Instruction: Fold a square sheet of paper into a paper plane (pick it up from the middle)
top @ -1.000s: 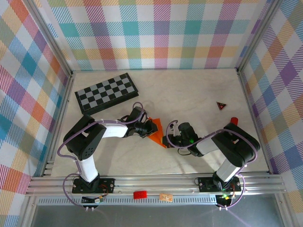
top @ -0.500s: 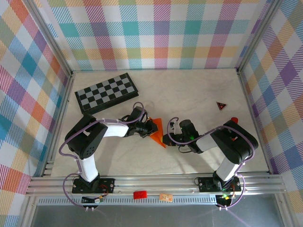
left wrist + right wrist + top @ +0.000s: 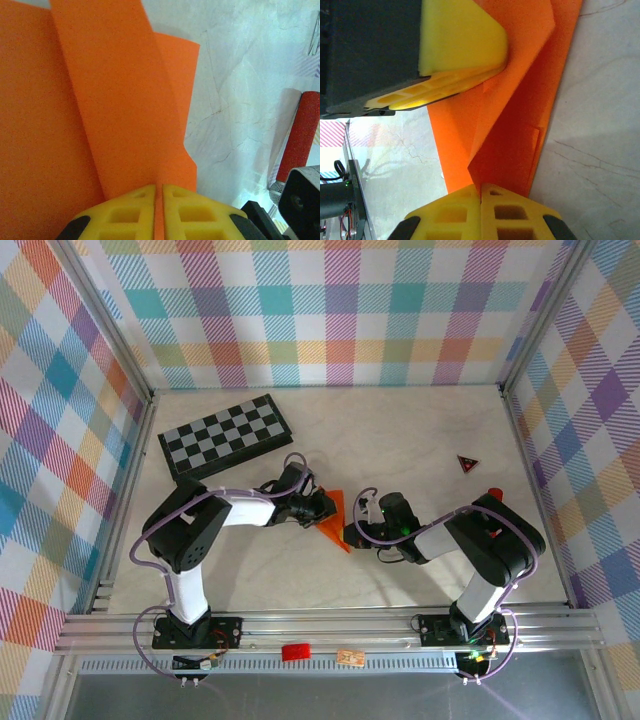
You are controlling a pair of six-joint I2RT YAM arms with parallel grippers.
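The bright orange paper is folded into a narrow pointed shape at the table's middle, held between both arms. My left gripper is shut on its wide end; in the left wrist view the yellow pads pinch a raised fold of the paper. My right gripper is shut on the pointed end; in the right wrist view the paper has layered creases running up from the closed pads, with the left gripper's yellow finger at the top.
A black-and-grey checkerboard lies at the back left. A small dark red triangle and a red cylinder sit at the right; the cylinder also appears in the left wrist view. The enclosure has plaid walls.
The left gripper has shifted slightly right toward the paper's wide end, and the paper has narrowed from a wider flap into a slimmer wedge. The right gripper has barely moved.
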